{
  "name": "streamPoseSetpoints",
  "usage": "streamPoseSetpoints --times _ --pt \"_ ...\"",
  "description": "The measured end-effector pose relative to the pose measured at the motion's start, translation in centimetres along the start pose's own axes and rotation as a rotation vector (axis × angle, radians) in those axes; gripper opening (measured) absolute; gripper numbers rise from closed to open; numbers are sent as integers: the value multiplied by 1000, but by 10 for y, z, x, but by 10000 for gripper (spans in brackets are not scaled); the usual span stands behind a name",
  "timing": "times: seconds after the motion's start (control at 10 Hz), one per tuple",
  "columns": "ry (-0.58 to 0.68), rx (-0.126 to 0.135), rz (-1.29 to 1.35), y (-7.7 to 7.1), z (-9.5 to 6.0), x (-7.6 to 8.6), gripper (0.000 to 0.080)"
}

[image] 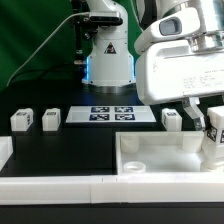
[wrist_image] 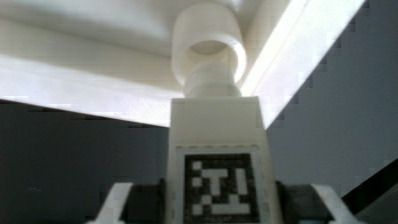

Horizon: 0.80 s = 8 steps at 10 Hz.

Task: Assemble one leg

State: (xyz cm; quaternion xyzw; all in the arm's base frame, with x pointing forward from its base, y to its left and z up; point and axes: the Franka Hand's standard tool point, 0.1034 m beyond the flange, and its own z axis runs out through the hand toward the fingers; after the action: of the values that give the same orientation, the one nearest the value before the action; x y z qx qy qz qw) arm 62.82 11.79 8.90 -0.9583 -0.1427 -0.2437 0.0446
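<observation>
My gripper (image: 208,118) is shut on a white leg (image: 213,137) and holds it over the right end of the large flat white tray-like piece (image: 150,156). In the wrist view the leg (wrist_image: 219,120) stands between my two fingers (wrist_image: 125,205), its black-and-white marker facing the camera. Its round end (wrist_image: 212,48) points into the round socket in the tray piece's corner. I cannot tell whether the leg touches the tray piece. Three more legs stand on the black table: two at the exterior view's left (image: 22,121) (image: 51,119) and one right of the middle (image: 171,120).
The marker board (image: 112,113) lies on the table in front of the arm's base (image: 106,60). A white ledge (image: 60,187) runs along the front edge of the table. A small white block (image: 4,150) sits at the exterior view's far left.
</observation>
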Motion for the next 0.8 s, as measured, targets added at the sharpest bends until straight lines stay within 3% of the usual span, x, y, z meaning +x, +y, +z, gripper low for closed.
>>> streamPoseSetpoints --times 0.8 --pt "-1 -2 2 0 7 -15 293"
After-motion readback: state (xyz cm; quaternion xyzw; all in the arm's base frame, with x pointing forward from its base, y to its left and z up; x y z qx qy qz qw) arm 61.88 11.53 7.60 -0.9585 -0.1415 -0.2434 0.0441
